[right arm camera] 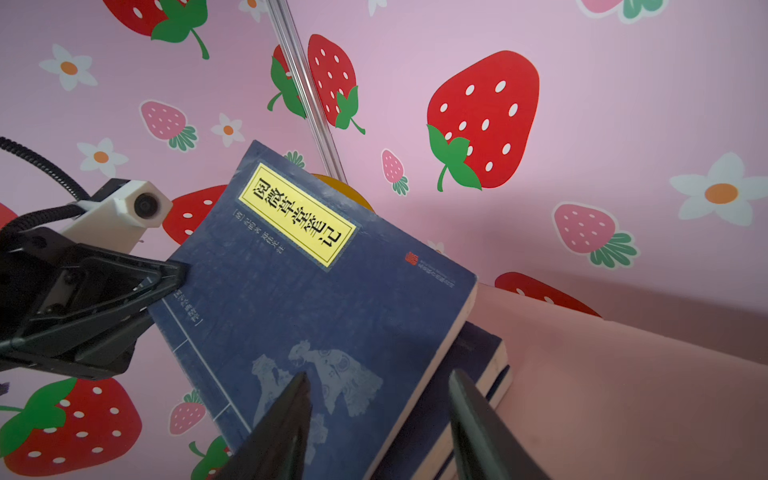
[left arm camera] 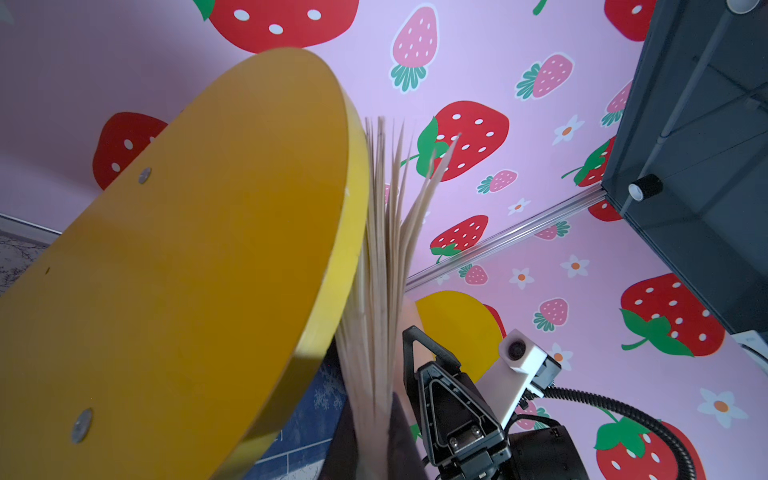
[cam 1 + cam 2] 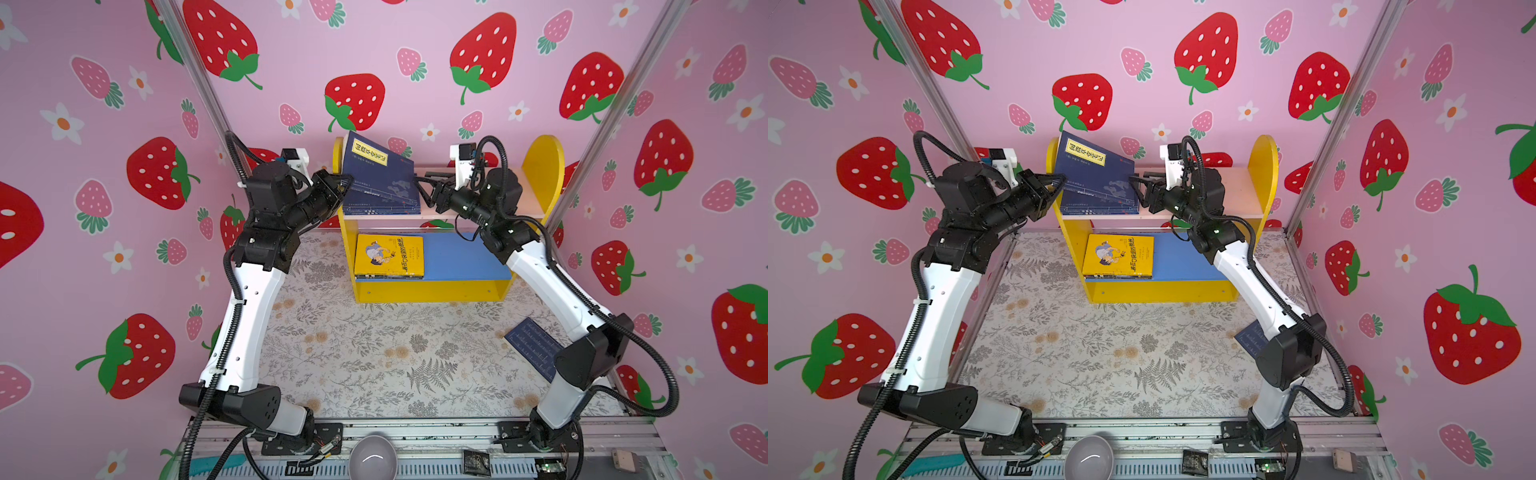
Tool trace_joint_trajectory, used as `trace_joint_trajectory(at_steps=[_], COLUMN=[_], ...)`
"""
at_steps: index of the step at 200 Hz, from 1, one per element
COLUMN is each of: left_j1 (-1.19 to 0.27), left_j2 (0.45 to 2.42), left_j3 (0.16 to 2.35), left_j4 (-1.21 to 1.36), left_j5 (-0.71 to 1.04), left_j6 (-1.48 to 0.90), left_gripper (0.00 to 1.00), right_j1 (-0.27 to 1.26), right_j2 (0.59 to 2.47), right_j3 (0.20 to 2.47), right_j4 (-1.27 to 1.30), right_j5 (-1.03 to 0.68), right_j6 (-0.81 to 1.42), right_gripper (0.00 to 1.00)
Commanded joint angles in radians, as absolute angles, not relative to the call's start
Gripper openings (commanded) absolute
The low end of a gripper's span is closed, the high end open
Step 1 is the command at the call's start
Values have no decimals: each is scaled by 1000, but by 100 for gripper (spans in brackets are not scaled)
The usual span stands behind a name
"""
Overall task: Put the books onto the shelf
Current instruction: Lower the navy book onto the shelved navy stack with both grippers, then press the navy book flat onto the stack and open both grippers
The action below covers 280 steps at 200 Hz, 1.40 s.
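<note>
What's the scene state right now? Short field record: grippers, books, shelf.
left gripper: shut on one edge of the tilted navy book
right gripper: open, jaws straddling that book's opposite edge
tilted navy book: on the upper pink board, propped above flat navy books, leaning toward one yellow side of the shelf
yellow book: flat on the lower blue board, atop darker books
loose navy book: on the table by the right arm, not yet shelved

White links, black joints, ribbed black cables
</note>
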<state>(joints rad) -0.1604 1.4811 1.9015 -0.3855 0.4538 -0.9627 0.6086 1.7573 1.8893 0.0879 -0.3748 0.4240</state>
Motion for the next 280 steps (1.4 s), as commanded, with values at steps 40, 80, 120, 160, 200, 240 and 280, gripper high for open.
trace_joint_trajectory(at_steps=[40,80,120,160,200,240,280], left_j1=[-155,-153,-146,-130,-119,-112,-110], left_j2=[1513,1514,1500,1502,1498,1494,1502], left_j3=[1940,1947,1935,1936,1918,1921,1919], left_j4=[-311,-330,-310,-302,-280,-298,-307], left_j5=[546,543,535,557,586,594,611], left_j6=[-1035,-1022,-1029,-1049,-1075,-1065,-1063], left_gripper=[0,0,0,0,0,0,0], right_j1=[634,634,633,634,634,634,634], right_j2=[1756,1746,1751,1744,1746,1752,1761], right_j3=[1913,1930,1938,1936,1937,1945,1952], right_j4=[45,25,12,7,5,6,-8], right_j5=[-272,-240,-255,-258,-259,-263,-259], right_j6=[309,278,275,272,275,278,272], right_gripper=[57,56,55,55,56,55,55])
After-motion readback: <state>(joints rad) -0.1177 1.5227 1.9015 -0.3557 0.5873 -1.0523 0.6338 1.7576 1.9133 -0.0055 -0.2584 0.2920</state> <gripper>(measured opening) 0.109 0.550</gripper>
